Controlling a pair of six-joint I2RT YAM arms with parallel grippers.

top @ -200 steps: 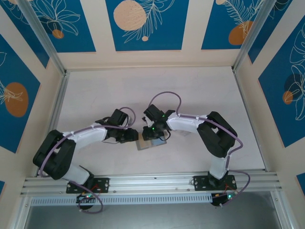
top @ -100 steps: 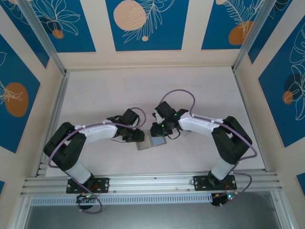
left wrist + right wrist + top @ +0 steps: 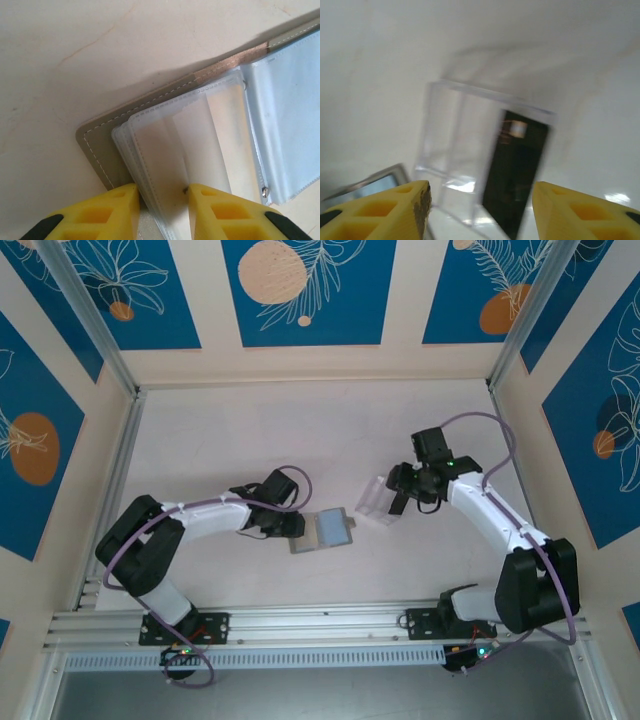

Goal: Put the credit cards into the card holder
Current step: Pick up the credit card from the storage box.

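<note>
I see a pale tabletop [image 3: 250, 430] walled by cream boards [image 3: 310, 362] with blue leaf-patterned panels [image 3: 340, 290]. Aluminium posts [image 3: 85, 315] stand at the corners, a rail [image 3: 320, 620] in front.

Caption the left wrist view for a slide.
Left pincer straddling the clear sleeves at a corner of the open card holder.

1x card holder [image 3: 322, 531], 1x clear box [image 3: 377, 502], 1x dark card [image 3: 515, 175].

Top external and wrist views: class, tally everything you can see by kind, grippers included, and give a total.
Card holder: 1
Clear plastic box: 1
Dark card inside that box: 1
Grippers: 2 (left gripper, right gripper)
Total: 5
</note>
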